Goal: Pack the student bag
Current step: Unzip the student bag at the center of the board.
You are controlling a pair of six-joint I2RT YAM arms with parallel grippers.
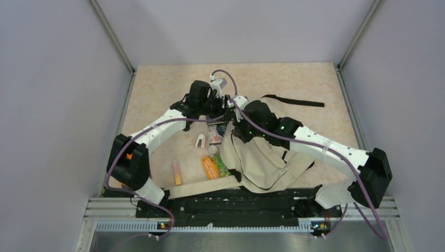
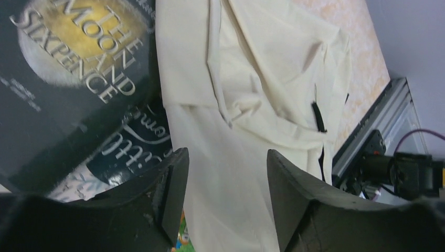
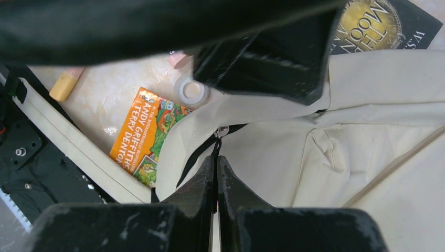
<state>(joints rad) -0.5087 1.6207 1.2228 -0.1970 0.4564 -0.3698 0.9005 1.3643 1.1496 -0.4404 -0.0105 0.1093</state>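
Along the left side of the counter [image 1: 157,89], the danger lay with the loose things. A peach-coloured marker [image 1: 177,172], an orange paperback [image 1: 212,167] and a tape roll [image 3: 191,90] sat near or against the left edge of the student bag [image 1: 262,163]. Any sideways drag of the limp fabric looked likely to sweep them off or bury them.

The left hand [image 2: 226,157] was spread wide and held nothing. It hung well above the counter by the cream cloth, with the black book [image 2: 68,79] just beside its left finger. A careless drop from there could have snagged a fold or shoved that book.

Further right, the right hand [image 3: 216,163] was pinched tight on the black zipper tab [image 3: 216,144], just below the metal slider. That hold was small, so a hard tug might have slipped off. A tug might also have lifted the whole slack bag rather than running the zipper, since nothing pinned the fabric down.

The student bag lay crumpled on the counter, right of centre and toward the near edge, largely beneath the right arm. It spread just ahead of the left hand, apart from it, while the right hand touched it at the zipper line.
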